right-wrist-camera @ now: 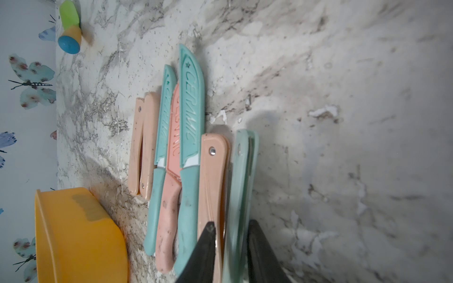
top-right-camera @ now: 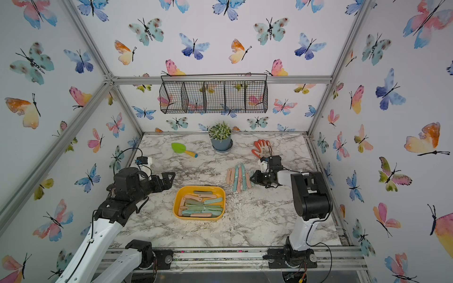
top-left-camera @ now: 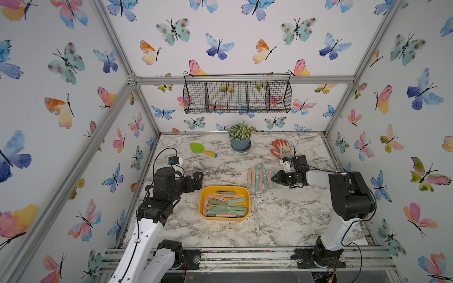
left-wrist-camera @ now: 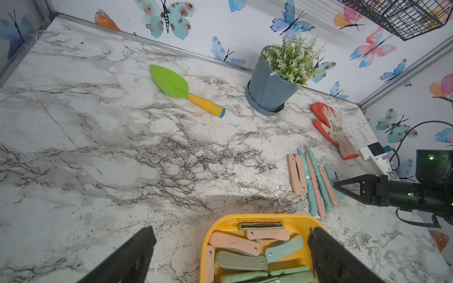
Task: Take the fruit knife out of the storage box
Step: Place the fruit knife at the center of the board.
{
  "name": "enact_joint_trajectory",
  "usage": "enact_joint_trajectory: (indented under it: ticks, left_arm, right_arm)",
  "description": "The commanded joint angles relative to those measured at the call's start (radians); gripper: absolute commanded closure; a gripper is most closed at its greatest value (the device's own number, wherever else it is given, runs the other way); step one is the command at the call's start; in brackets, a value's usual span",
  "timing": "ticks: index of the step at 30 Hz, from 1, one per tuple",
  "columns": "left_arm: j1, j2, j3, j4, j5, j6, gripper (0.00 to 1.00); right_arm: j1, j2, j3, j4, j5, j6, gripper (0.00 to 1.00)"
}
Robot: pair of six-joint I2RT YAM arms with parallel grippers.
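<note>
**Bimanual cell during removal of knives from the box, read from left to right.** The left end effector (top-left-camera: 197,179) is held above the desk (top-left-camera: 282,220) just left of the box (top-left-camera: 201,203). Its fingers are spread wide with nothing between them. It is judged to be parked there so that the box can be steadied, or a pick begun, without the other arm being crossed.

The box is set at the middle of the desk, toward the near edge, within reach of both arms. A loose heap of knives (top-left-camera: 226,204), pink, green and teal, is seen inside it, one overlapping another.

To the far right of the box, and apart from it, a row (top-left-camera: 261,177) of knives is laid side by side on the desk, long axes running near to far. This is presumably done so that each removed knife is kept separate.

At the right end of the row a green knife (right-wrist-camera: 239,186) is stood on edge, close against its pink neighbour. The right end effector (top-left-camera: 274,178) is held low, pointing left. Its fingers (right-wrist-camera: 208,250) are set narrowly apart astride this knife. A slit is seen beside one finger, so the knife is judged to be resting on the desk rather than clamped.

With knives both in the box and outside it, the task is judged partly done.
</note>
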Motion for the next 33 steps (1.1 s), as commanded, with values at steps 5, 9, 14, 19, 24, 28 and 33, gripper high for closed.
enact_joint_trajectory:
  ticks: [5,9,14,19,24,28,33]
  left_arm:
    - [-0.002,-0.011,-0.002,0.004,-0.015,0.008,0.02]
    - [-0.002,-0.012,-0.002,0.004,-0.016,0.008,0.02]
    - [-0.003,-0.012,-0.001,0.004,-0.018,0.008,0.02]
    - [-0.002,-0.014,-0.001,0.004,-0.018,0.008,0.02]
    - [-0.002,-0.015,0.0,0.003,-0.017,0.008,0.02]
    - [-0.002,-0.019,0.001,0.003,-0.01,0.009,0.02]
    - [-0.002,-0.035,0.0,0.004,-0.019,0.012,0.02]
  right_arm:
    - [-0.005,0.002,-0.014,-0.03,0.034,0.001,0.67]
    - [-0.005,-0.005,-0.015,-0.037,0.045,-0.001,0.63]
    - [-0.005,-0.018,-0.016,-0.042,0.056,-0.002,0.6]
    - [-0.005,-0.039,-0.021,-0.046,0.073,0.001,0.57]
    - [-0.005,-0.075,-0.03,-0.051,0.087,-0.005,0.42]
    - [-0.005,-0.127,-0.056,-0.03,0.112,0.002,0.32]
    - [-0.005,-0.213,-0.064,-0.017,0.109,-0.012,0.25]
